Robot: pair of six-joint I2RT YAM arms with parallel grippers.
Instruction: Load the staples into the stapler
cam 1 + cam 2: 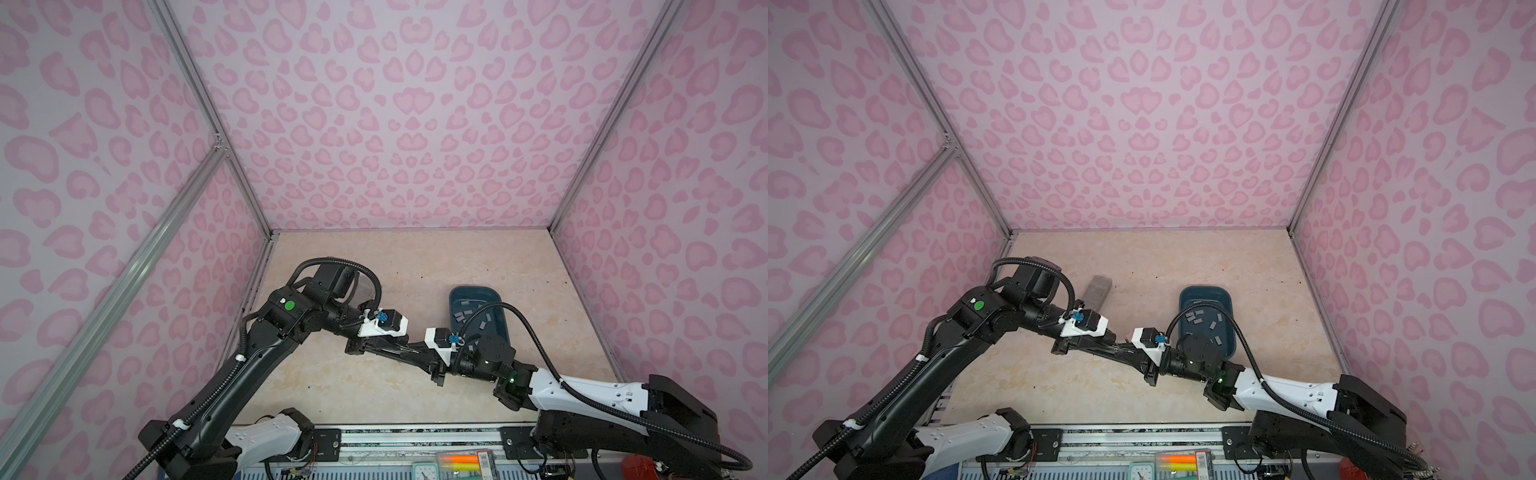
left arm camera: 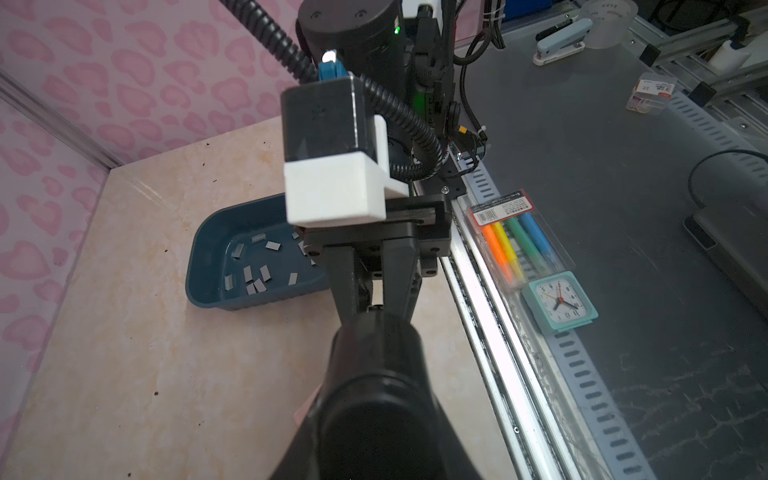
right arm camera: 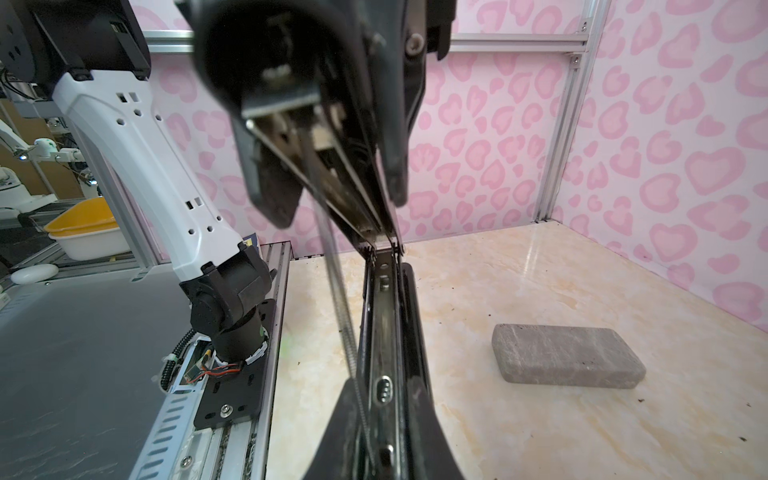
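Both arms are meeting over the front middle of the marble-look table [image 1: 415, 266]. The left gripper [image 3: 332, 183] is clenching one end of the black stapler [image 1: 397, 352]. The right gripper [image 2: 376, 301] is clamping the opposite end, fingers pressing against its sides. The stapler is spanning the gap between them, hinged open. Its metal magazine channel and spring rod are showing in the right wrist view. It is not touching the tabletop. The staples [image 2: 248, 273] are lying scattered loose inside the dark blue tray [image 2: 208, 257], which is sitting just beside the right arm's wrist. A grey stone block [image 3: 567, 357] is resting on the table beyond the left arm, well apart from the tray.
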